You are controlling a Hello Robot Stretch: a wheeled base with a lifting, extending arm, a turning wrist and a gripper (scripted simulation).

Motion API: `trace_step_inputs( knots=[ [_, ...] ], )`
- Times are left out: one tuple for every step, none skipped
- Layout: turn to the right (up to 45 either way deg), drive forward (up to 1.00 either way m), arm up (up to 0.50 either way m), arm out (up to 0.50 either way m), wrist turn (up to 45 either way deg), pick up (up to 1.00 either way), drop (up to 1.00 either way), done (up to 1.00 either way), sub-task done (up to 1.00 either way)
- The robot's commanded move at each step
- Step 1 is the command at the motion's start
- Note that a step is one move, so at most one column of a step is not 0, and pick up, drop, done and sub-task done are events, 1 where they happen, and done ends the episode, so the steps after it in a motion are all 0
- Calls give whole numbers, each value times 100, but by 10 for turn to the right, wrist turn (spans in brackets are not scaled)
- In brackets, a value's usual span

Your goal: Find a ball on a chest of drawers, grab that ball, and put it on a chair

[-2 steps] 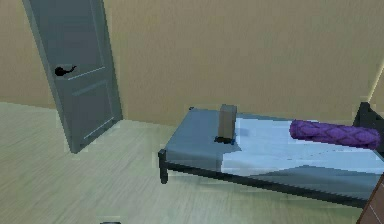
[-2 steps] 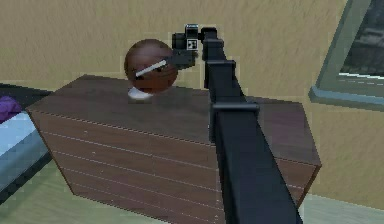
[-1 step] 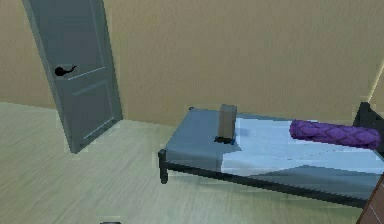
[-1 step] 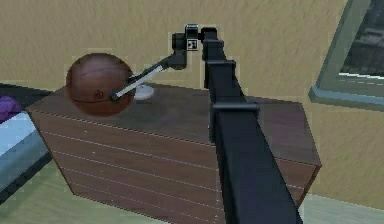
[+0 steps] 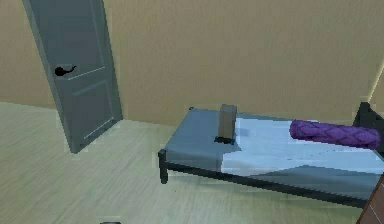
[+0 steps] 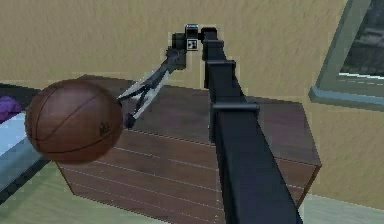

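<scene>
Here the gripper (image 6: 128, 110) holds the ball (image 6: 70, 122): a brown basketball hangs at its far end, seemingly clear of the chest of drawers (image 6: 160, 150), whose wooden top lies below and behind the gripper. The state of its fingers cannot be told. The arm (image 6: 235, 120) runs back from the gripper across that top. Past the ball, on the side away from the gripper, lies a bed (image 6: 10, 160) with a purple pillow (image 5: 335, 132). The forward view also shows a grey door (image 5: 75, 65).
</scene>
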Motion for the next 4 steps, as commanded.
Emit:
trace_step_inputs(
  knots=[
    [0, 0, 0, -48, 0, 0, 0, 0, 0],
    [-450, 0, 0, 0, 0, 0, 0, 0, 0],
    [-450, 0, 0, 0, 0, 0, 0, 0, 0],
    [-210, 0, 0, 0, 0, 0, 0, 0, 0]
  ],
)
